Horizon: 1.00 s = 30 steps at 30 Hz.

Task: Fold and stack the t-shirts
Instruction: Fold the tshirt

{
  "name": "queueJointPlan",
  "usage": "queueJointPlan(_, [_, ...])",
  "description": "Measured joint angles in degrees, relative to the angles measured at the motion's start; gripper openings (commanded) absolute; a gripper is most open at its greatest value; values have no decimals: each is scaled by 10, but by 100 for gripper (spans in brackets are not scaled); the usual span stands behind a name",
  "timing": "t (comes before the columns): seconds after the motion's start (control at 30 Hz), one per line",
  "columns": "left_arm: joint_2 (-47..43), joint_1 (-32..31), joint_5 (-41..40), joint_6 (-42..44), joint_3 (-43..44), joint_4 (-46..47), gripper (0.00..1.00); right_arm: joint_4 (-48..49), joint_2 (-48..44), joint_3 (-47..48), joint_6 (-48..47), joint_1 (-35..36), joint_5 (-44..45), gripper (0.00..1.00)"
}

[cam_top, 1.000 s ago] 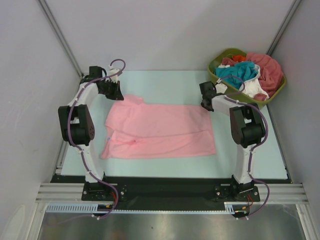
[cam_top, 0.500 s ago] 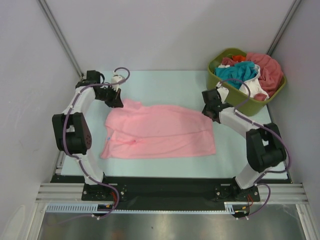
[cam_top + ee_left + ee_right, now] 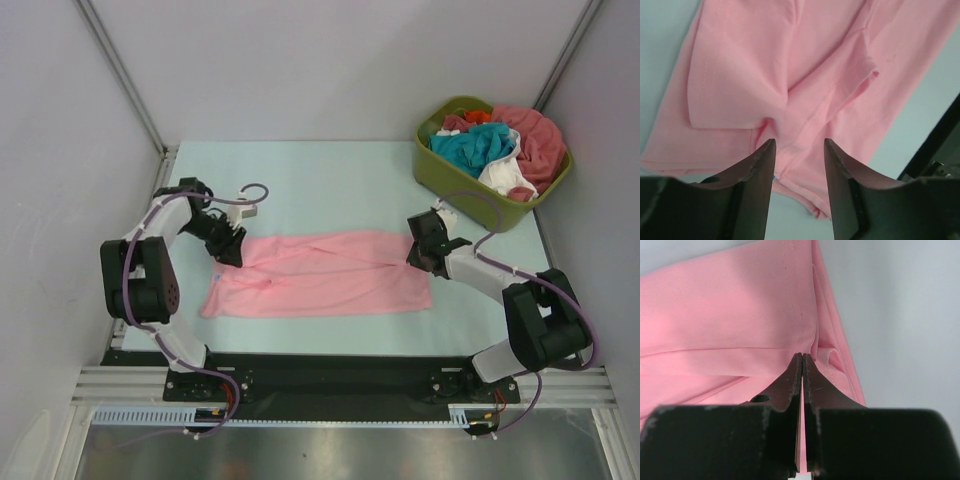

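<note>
The light pink t-shirt [image 3: 320, 275] lies as a long band across the near half of the table [image 3: 330, 180], its far part seemingly doubled over, so the lengthwise fold looks laid. At its left end the left gripper [image 3: 797, 145] hovers with jaws spread, the cloth beneath them ungripped. At its right end the right gripper [image 3: 802, 356] has jaws pressed together, apparently pinching the folded edge. Next, I judge, it lets go and the ends get folded inward. The other t-shirts [image 3: 480, 145] sit in the olive-green tub [image 3: 460, 185] at the far right corner.
</note>
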Motion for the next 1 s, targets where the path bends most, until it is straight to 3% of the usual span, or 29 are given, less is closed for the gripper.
queueJointPlan(0.13, [0,9,11,19,46,-54,49,5,0,0,-6,0,0,0])
queueJointPlan(0.33, [23,-8,-19,-111,86,45,47,8,9,0,-15,0,0,0])
queueJointPlan(0.47, [90,-25,-69,-190,121,83,50,8,11,0,-20,0,0,0])
queueJointPlan(0.73, [134,-27,-139,-225,126,75,51,8,12,0,-26,0,2,0])
queueJointPlan(0.83, [134,-27,-147,-224,117,74,40,8,12,0,-27,0,2,0])
queueJointPlan(0.87, [134,-27,-148,-224,110,73,24,6,12,0,-28,0,3,0])
queueJointPlan(0.93, [134,-27,-148,-220,98,71,12,4,12,0,-30,0,5,0])
queueJointPlan(0.97, [134,-27,-146,-219,93,69,1,3,12,0,-31,-2,6,0])
queueJointPlan(1.0, [134,-27,-146,-219,91,68,0,2,11,0,-33,-3,5,0])
